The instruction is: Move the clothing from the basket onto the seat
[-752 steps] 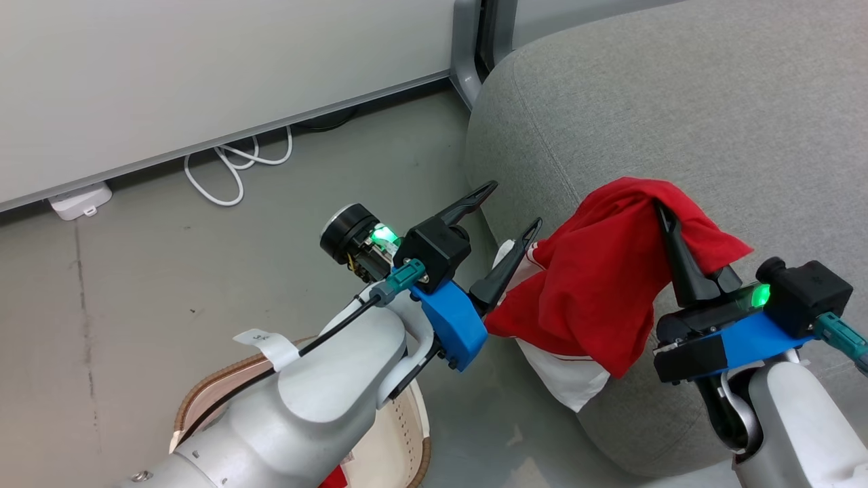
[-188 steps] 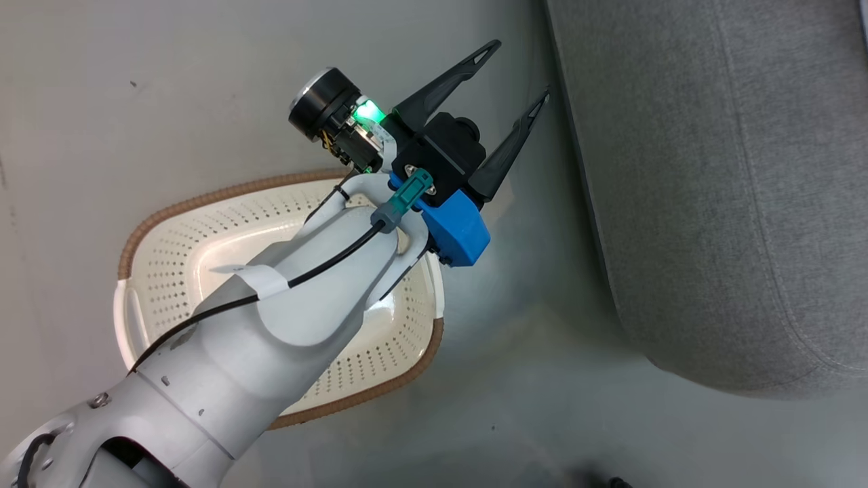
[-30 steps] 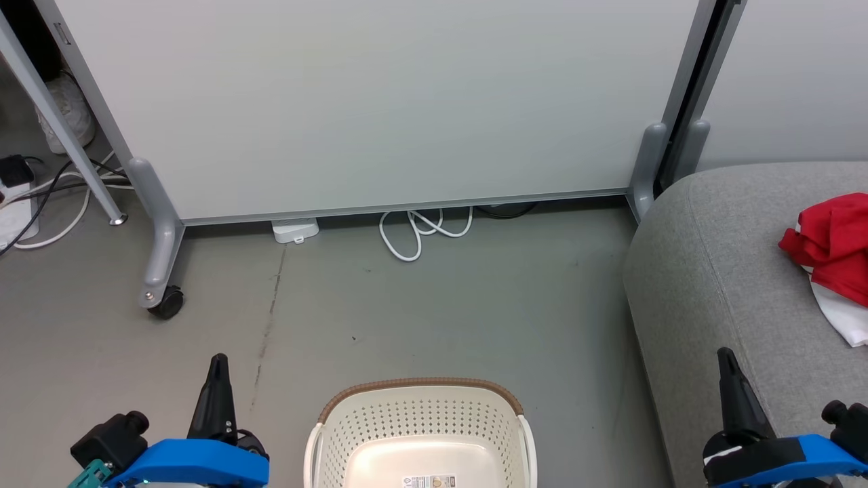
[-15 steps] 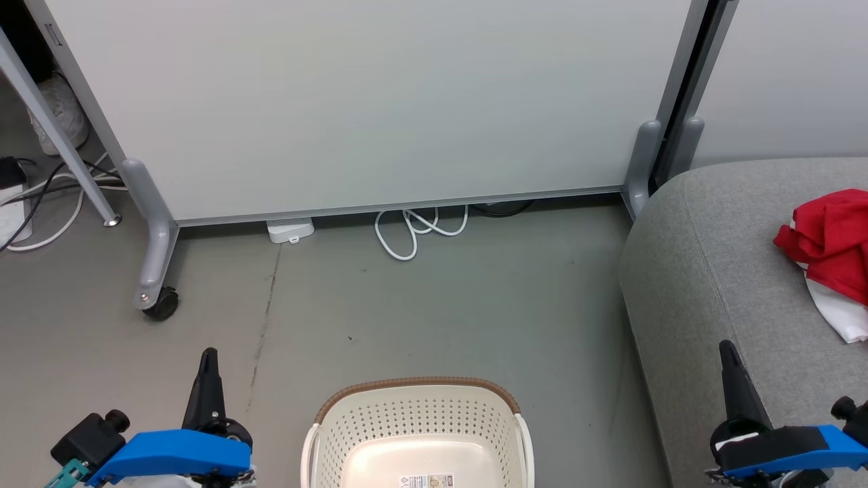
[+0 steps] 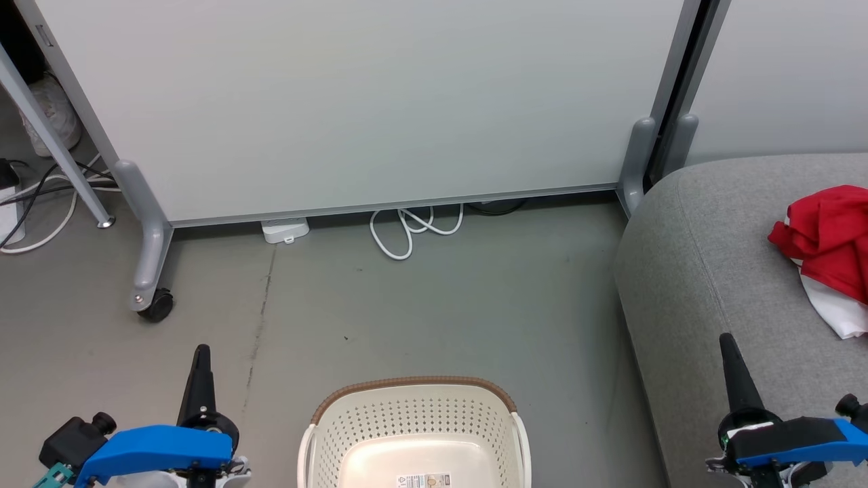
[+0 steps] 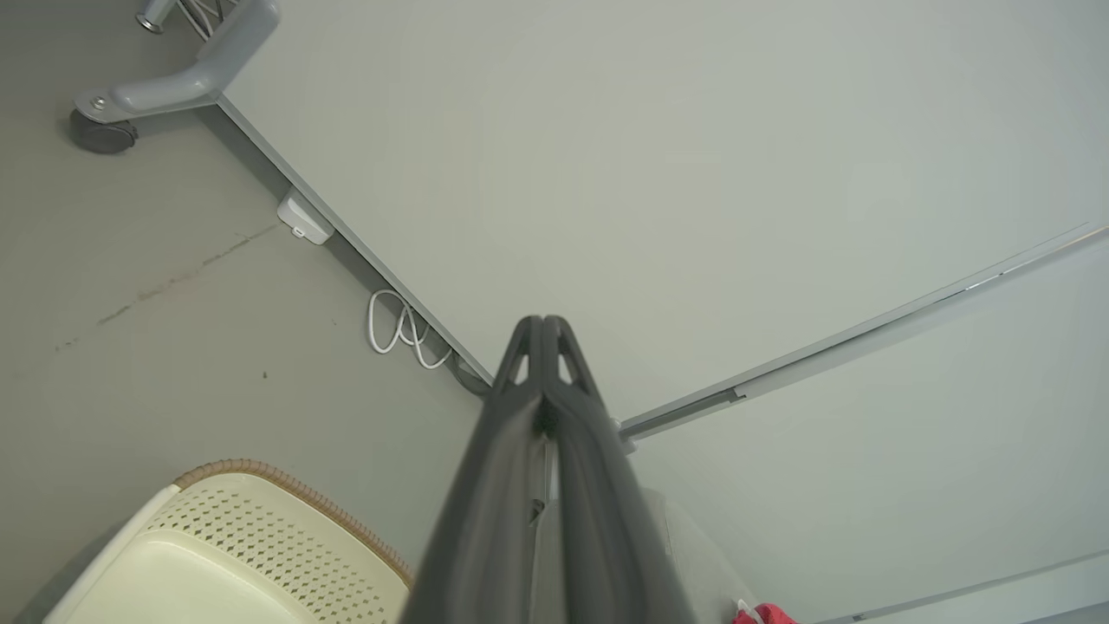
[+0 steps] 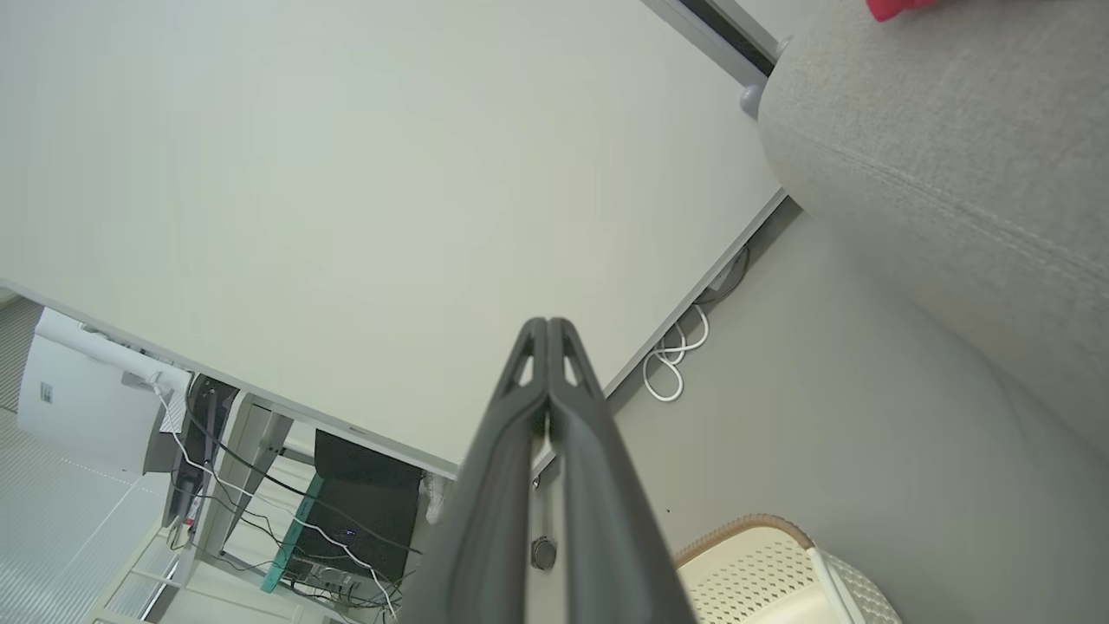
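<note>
The basket (image 5: 413, 383) stands on the floor (image 5: 441, 305) at near centre, with the left gripper (image 5: 201, 356) to its left and the right gripper (image 5: 727, 342) to its right. The seat (image 5: 705, 257) lies to the right of the basket, and the clothing (image 5: 827, 234) rests on it at the far right. A partition (image 5: 352, 102) stands along the far side, with a coiled cable (image 5: 413, 230) at its foot.

The grey floor (image 5: 434, 305) carries the cream basket (image 5: 413, 415), which stands near the seat (image 5: 705, 264) but apart from it. A looped white cable (image 5: 409, 235), a small white box (image 5: 285, 230) and a black wheel (image 5: 158, 307) are on the floor too, by the panel (image 5: 373, 102). The red clothing (image 5: 831, 234) lies crumpled on the seat.
</note>
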